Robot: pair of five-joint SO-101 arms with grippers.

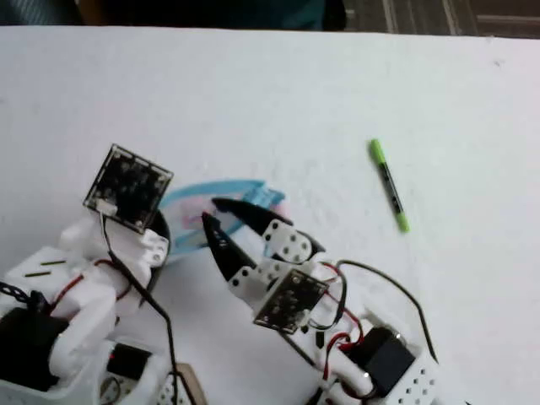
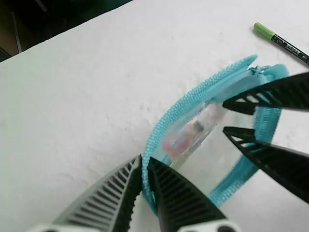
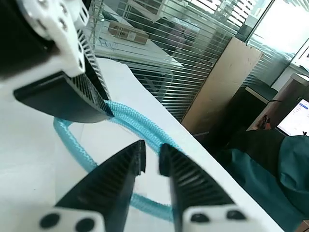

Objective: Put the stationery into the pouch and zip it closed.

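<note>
The pouch (image 1: pixel 221 185) is clear with a blue zipper edge (image 2: pixel 193 96) and lies open on the white table. My left gripper (image 2: pixel 146 166) is shut on the pouch's zipper rim at its near end. My right gripper (image 1: pixel 211 211) hovers open over the pouch mouth with nothing between its black fingers (image 3: pixel 123 166). From the left wrist, the right gripper (image 2: pixel 225 117) stands above a clear and pink item (image 2: pixel 186 142) lying inside the pouch. A green pen (image 1: pixel 388 184) lies on the table to the right, apart from the pouch and also seen from the left wrist (image 2: pixel 277 37).
The left arm's wrist camera block (image 1: pixel 128 187) covers the pouch's left end from above. Cables (image 1: pixel 396 291) trail from the right arm near the front edge. Bare white table (image 1: pixel 278 93) stretches behind the pouch and around the pen.
</note>
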